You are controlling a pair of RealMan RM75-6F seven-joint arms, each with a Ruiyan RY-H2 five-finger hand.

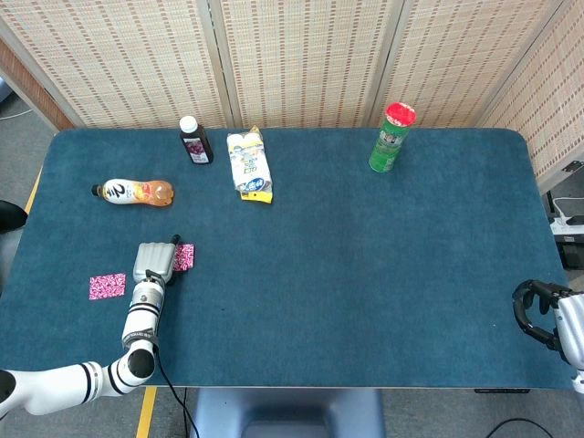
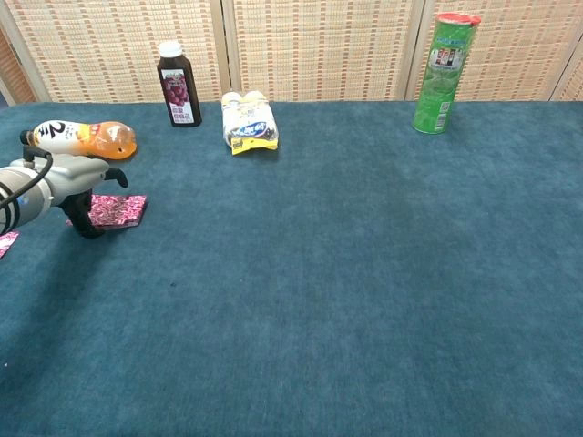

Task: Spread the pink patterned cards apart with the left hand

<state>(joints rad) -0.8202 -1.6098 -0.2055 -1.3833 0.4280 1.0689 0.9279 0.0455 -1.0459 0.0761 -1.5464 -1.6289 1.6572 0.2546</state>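
Observation:
Two pink patterned cards lie apart on the blue table. One card sits partly under my left hand, whose fingers point down and touch the table at the card's left edge. The other card lies further left; in the chest view only its corner shows at the frame edge. My right hand hangs curled at the table's right front edge, holding nothing, and the chest view does not show it.
An orange drink bottle lies on its side behind the left hand. A dark juice bottle, a yellow-white snack pack and a green can with a red lid stand along the back of the table.

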